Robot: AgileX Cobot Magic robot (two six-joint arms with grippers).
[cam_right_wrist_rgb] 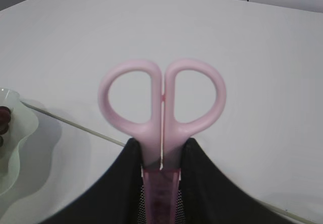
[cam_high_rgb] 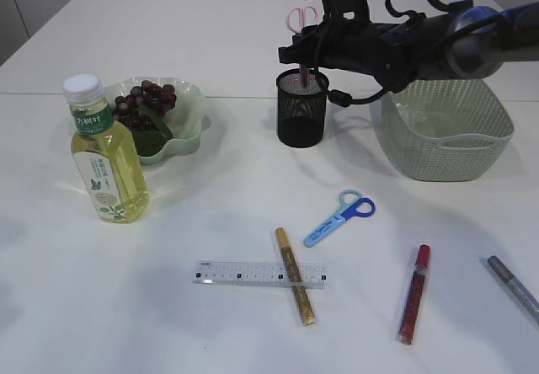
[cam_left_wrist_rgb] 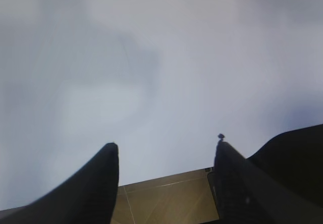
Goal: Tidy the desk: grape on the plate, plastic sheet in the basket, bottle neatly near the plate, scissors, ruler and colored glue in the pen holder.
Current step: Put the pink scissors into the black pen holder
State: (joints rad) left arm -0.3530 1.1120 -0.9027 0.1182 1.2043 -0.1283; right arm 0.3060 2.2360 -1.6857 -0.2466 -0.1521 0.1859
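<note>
Pink plastic scissors (cam_right_wrist_rgb: 161, 108), two rounded loop handles up, are pinched by the right tool (cam_right_wrist_rgb: 161, 158) just under the loops, blades down inside the black mesh pen holder (cam_high_rgb: 301, 113). Nearer on the white counter (cam_high_rgb: 210, 323) lie a clear ruler (cam_high_rgb: 244, 273) crossed by a gold glue stick (cam_high_rgb: 295, 277), a red glue stick (cam_high_rgb: 413, 294) and blue scissors (cam_high_rgb: 341, 216), with open room between them. The left tool (cam_left_wrist_rgb: 166, 183) is spread open, holding nothing.

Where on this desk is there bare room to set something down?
Bare: the near-left corner, below the bottle and left of the ruler; also between plate and pen holder. Crowded: front centre and right, around the blue scissors.
</note>
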